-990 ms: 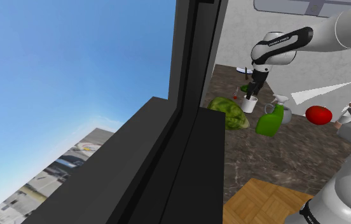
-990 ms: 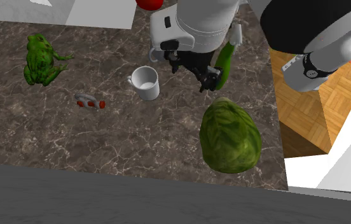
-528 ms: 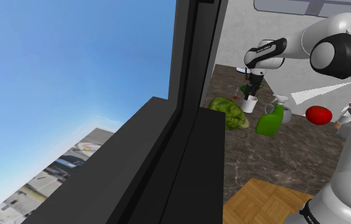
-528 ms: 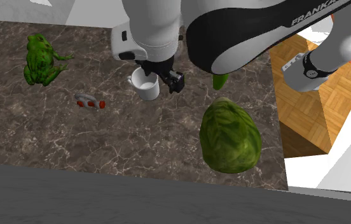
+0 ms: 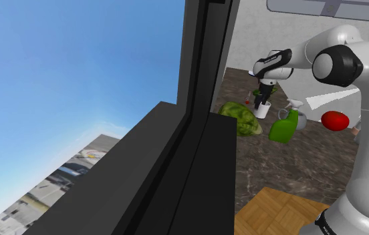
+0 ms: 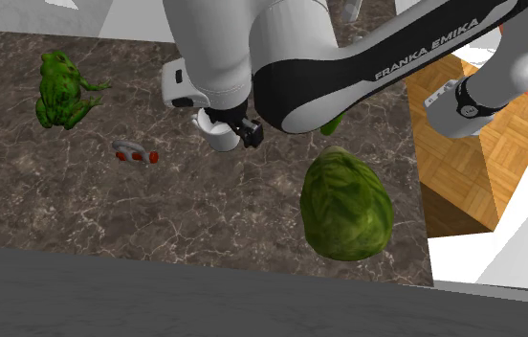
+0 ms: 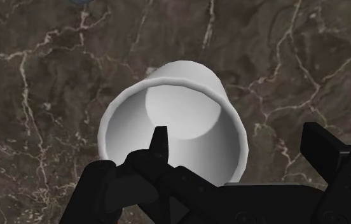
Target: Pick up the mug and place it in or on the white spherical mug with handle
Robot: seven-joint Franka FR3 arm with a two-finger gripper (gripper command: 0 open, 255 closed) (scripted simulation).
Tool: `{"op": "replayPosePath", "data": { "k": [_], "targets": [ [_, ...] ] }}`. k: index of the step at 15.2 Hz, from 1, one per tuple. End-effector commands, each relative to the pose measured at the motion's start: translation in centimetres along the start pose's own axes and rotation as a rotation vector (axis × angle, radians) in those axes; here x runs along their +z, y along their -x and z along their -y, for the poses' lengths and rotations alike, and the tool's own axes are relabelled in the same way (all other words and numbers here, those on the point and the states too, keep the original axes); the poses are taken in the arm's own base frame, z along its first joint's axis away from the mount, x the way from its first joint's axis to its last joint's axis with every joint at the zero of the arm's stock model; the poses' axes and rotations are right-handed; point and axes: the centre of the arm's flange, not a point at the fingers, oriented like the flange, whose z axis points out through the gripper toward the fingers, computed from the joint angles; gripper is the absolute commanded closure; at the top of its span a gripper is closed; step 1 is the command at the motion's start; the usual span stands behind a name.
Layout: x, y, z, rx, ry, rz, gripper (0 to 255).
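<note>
A: claw (image 7: 241, 145) status?
B: open, gripping nothing; one finger (image 7: 159, 145) sits over the mouth of the white mug (image 7: 187, 95); the other (image 7: 323, 151) stands outside the wall with a gap; it straddles one side of the rim, no contact that I can see.
A: mug position?
B: upright on the dark marbled desk (image 7: 34, 70), directly under the claw; in the second exterior view it's half hidden beneath the arm (image 6: 348, 57).
A: how do we close well?
B: my read: lower until the pads overlap the wall well below the rim; keep the hand vertical; close slowly so the outer finger arrives without shoving the mug sideways; a wall pinch on a smooth round cup can swivel, so lift straight and slow, then check it hangs level.
A: neighbours?
B: green leafy head (image 6: 346, 203) near, towards the second exterior view's right; small grey-and-red item (image 6: 136, 151) on the other side; frog figure (image 6: 59, 88) well apart; in the shoulder view a green spray bottle (image 5: 284, 127) and a red round thing (image 5: 335, 120) lie further off; the straight-up lift path looks free.
A: progress?
B: early; grasp not yet made; carry and placement remain.
</note>
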Motion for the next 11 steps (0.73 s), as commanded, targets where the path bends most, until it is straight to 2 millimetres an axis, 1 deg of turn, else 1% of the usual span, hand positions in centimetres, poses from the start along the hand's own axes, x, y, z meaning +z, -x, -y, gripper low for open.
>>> {"op": "replayPosePath", "data": {
  "k": [1,9,10,11],
  "targets": [
    [0.92,0.07,-0.06,0.000,0.000,0.000,0],
    [0.91,0.07,-0.07,0.000,0.000,0.000,0],
    [0.91,0.07,-0.07,0.000,0.000,0.000,255],
    [0.91,0.07,-0.07,0.000,0.000,0.000,255]
  ]
}}
